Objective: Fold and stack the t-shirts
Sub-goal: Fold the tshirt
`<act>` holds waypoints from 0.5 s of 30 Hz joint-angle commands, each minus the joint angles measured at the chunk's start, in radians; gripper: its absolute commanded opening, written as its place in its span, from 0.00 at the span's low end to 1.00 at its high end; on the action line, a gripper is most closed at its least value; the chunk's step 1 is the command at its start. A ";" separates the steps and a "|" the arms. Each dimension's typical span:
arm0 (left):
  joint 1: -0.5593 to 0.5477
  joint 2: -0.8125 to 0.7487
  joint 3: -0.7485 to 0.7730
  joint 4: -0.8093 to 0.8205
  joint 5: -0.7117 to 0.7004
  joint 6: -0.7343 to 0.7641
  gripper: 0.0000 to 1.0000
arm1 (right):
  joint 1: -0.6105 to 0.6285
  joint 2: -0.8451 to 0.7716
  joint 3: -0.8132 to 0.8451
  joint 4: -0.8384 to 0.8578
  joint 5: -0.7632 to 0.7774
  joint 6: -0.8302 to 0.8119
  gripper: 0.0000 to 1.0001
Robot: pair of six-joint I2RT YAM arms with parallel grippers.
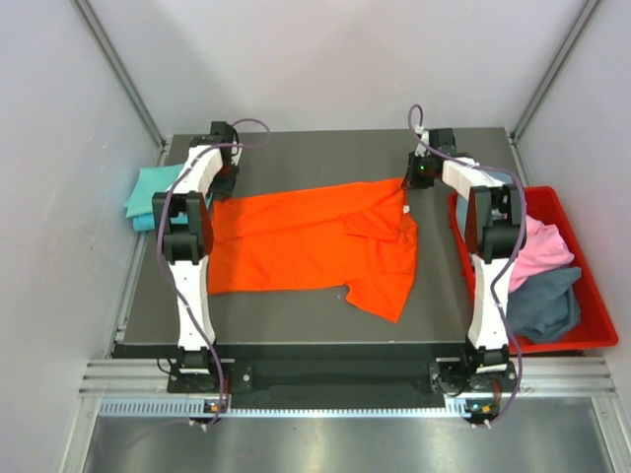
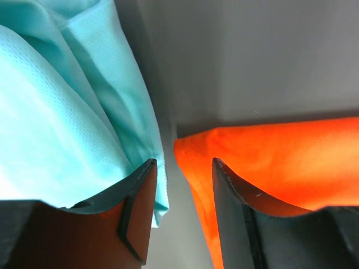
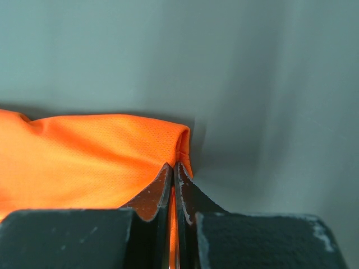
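Note:
The orange t-shirt [image 1: 296,241] lies spread on the dark table, one part folded over near its small white neck label [image 1: 405,209]. My right gripper [image 1: 420,175] is at the shirt's far right corner; in the right wrist view it [image 3: 174,166] is shut on the orange hem [image 3: 101,151]. My left gripper [image 1: 225,173] is at the far left corner. In the left wrist view it [image 2: 184,168] is open, with the orange corner [image 2: 269,157] beside its right finger [image 2: 235,213]. A teal shirt [image 2: 67,112] lies by its left finger [image 2: 137,213].
The teal shirt [image 1: 148,197] lies folded at the table's left edge. A red plastic bin [image 1: 592,296] stands to the right and holds a pink shirt [image 1: 544,246] and a grey-blue shirt [image 1: 544,304]. Grey walls enclose the table [image 1: 296,310].

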 commanded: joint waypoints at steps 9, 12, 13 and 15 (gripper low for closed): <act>-0.008 0.018 0.043 -0.037 0.035 -0.023 0.45 | -0.023 -0.014 0.037 0.038 0.093 -0.008 0.00; -0.010 0.017 0.040 -0.040 0.041 -0.024 0.45 | -0.031 -0.017 0.033 0.038 0.101 -0.009 0.00; -0.010 0.017 0.039 -0.037 0.044 -0.024 0.45 | -0.032 -0.017 0.031 0.037 0.098 -0.011 0.00; -0.010 0.027 0.042 -0.037 0.049 -0.026 0.44 | -0.032 -0.020 0.028 0.038 0.096 -0.011 0.00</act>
